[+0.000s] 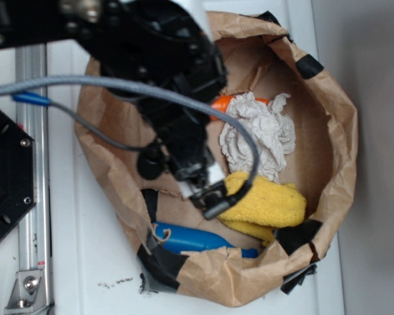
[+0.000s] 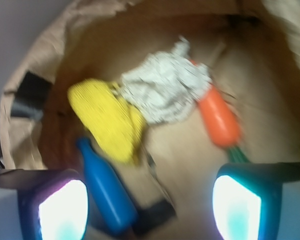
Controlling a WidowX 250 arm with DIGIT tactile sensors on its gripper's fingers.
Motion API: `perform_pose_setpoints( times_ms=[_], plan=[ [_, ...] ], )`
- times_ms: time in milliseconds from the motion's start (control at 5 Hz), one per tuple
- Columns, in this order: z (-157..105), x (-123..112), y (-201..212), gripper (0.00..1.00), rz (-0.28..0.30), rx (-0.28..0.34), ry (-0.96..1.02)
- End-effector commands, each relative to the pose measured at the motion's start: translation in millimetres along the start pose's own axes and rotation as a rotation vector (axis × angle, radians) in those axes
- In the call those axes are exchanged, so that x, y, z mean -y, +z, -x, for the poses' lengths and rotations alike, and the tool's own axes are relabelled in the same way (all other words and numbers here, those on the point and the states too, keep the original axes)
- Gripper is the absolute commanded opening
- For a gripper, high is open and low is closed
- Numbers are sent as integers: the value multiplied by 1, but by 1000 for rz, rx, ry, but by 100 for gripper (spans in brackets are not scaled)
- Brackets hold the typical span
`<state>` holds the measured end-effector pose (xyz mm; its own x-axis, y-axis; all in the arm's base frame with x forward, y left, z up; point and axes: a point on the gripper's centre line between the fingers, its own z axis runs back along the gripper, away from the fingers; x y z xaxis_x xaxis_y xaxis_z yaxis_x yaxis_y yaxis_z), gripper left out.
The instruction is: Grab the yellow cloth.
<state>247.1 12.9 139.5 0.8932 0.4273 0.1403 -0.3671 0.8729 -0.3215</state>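
The yellow cloth [image 1: 266, 205] is a thick fuzzy wad lying on the floor of a brown paper bag [image 1: 345, 141], low and right of centre. In the wrist view the yellow cloth [image 2: 107, 120] lies ahead and to the left. My gripper [image 1: 207, 193] hangs above the bag floor just left of the cloth, near its left end. In the wrist view my gripper [image 2: 150, 210] is open and empty, its two fingers [image 2: 62, 210] wide apart. The wrist view is blurred.
An off-white rag [image 1: 259, 131] lies above the yellow cloth, with an orange toy carrot [image 1: 223, 103] partly under it. A blue bottle [image 1: 194, 239] lies along the bag's lower wall. Black tape patches the bag rim. A metal rail [image 1: 33, 164] runs at the left.
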Motion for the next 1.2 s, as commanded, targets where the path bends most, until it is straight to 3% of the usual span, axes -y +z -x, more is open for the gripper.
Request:
perform_pose_setpoints(
  times_ms=[0, 200, 400, 600, 800, 1000],
  plan=[
    [-4, 21, -69, 100, -40, -47, -72],
    [-6, 31, -95, 100, 31, -71, -164],
    [-9, 42, -111, 100, 33, -102, -221],
    [-5, 38, -125, 0, 19, -132, -194],
    [-8, 33, -121, 0, 12, -117, -195],
    [-14, 31, -90, 0, -11, -39, -264]
  ],
)
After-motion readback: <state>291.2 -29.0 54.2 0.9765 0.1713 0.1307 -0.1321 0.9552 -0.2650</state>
